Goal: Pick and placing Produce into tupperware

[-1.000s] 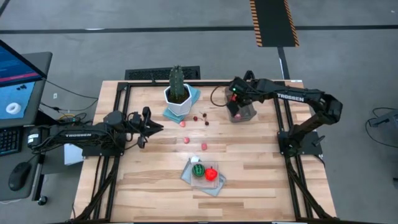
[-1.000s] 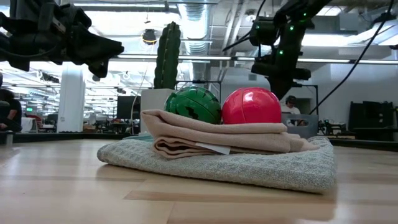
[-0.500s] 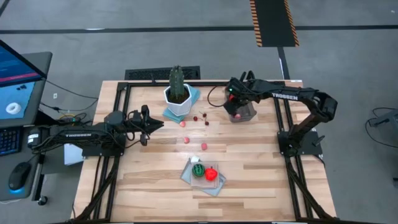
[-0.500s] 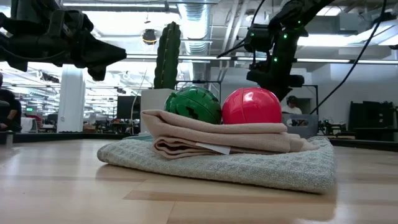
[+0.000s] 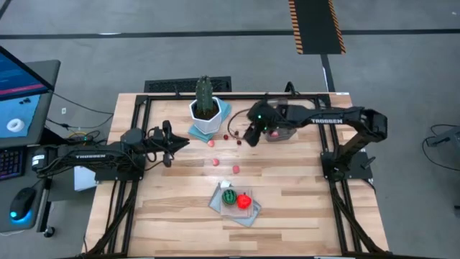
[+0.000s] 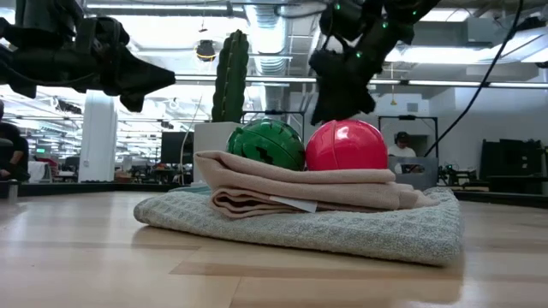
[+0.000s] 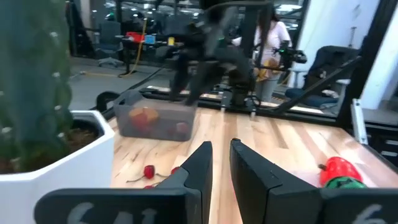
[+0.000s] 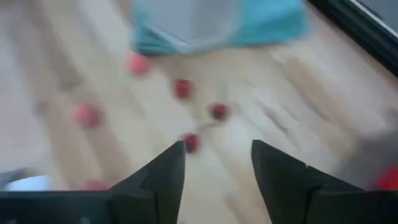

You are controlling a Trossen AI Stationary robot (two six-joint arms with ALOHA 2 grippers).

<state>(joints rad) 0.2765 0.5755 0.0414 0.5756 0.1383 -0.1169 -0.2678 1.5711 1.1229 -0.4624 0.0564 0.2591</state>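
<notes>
Pale wood is the table (image 5: 302,194) surface in the high view. I see the tupperware (image 5: 284,131) right of centre in the upper part of the frame, partly under the right arm. The right gripper (image 5: 251,134) sits just left of it, above the small red berries (image 5: 233,137) scattered at upper centre. The left gripper (image 5: 167,145) hangs at the left-centre of the frame, well apart from the tub. A green-striped ball (image 5: 228,197) and a red ball (image 5: 244,201) rest on a folded cloth (image 5: 248,214) at lower centre. A cactus (image 5: 205,93) in a white pot (image 5: 207,115) stands at upper centre.

Low view: the green-striped ball (image 6: 267,144) and red ball (image 6: 347,145) fill the centre on the cloth (image 6: 342,227). The right gripper (image 6: 336,85) hangs above the red ball, apart from it. The left gripper (image 6: 141,81) is at upper left.

Left wrist view: I read the left fingers (image 7: 199,168) as nearly closed, with a narrow gap and nothing between them. The tupperware (image 7: 155,118) lies left of centre, with orange and red pieces inside. A few berries lie at lower left.

Right wrist view: the right fingers (image 8: 165,171) stand apart and empty. Several berries (image 8: 183,88) lie on the wood beyond them; one berry (image 8: 191,143) sits just above the gap between the jaws.
</notes>
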